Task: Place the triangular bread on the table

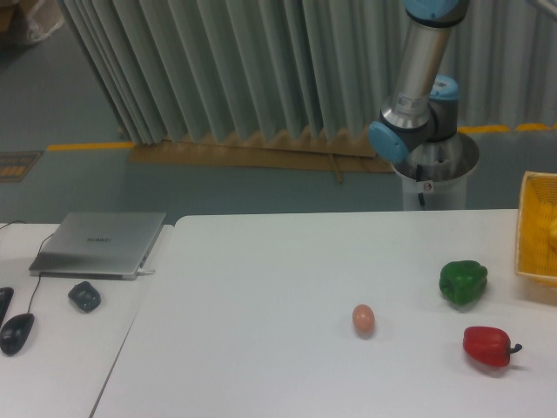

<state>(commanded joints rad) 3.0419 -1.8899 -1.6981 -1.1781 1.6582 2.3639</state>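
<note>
A: Where is the triangular bread? I can't find it on the surface (261,287).

B: Nor can I. The white surface carries a pinkish egg (363,319), a green pepper (462,282) and a red pepper (488,346), all well apart from one another. At the right edge is a yellow basket (533,228), cut off by the frame; something yellowish shows inside it, possibly the bread, but too little is visible to say.

A: And the jaws?

B: Out of frame. Only the arm (418,96) shows, its base behind the far edge and its upper links rising past the top. Whether the jaws are wide, narrow or holding anything, I cannot tell.

A: So which step is this?

B: I'd judge the fetching stage: nothing placed yet. Next calls for bringing the bread over bare surface, clear of the egg and peppers, and lowering it.
</note>
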